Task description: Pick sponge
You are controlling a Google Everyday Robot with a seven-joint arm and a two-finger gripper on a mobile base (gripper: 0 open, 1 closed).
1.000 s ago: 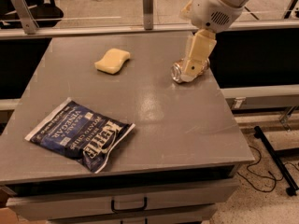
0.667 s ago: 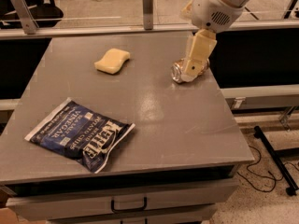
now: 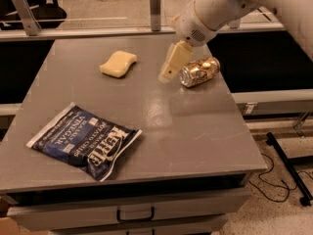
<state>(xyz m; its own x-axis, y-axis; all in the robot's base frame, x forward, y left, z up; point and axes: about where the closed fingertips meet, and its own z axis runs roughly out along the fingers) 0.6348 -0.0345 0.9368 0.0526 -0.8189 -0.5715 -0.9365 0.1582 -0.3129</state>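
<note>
The sponge (image 3: 118,64) is a pale yellow foam block lying flat on the grey table (image 3: 186,131), at the far left-centre. My cream-coloured gripper (image 3: 167,74) hangs from the arm that comes in from the upper right. It is above the table's far middle, to the right of the sponge and apart from it, just left of a can. It holds nothing.
A gold drink can (image 3: 199,72) lies on its side right of the gripper. A dark blue chips bag (image 3: 84,141) lies flat at the front left. A rail with posts (image 3: 155,1) runs behind the table. A drawer handle (image 3: 136,214) is below the front edge.
The gripper has moved left, from over the can toward the sponge, uncovering the can. The sponge, can and bag have not moved on the table.
</note>
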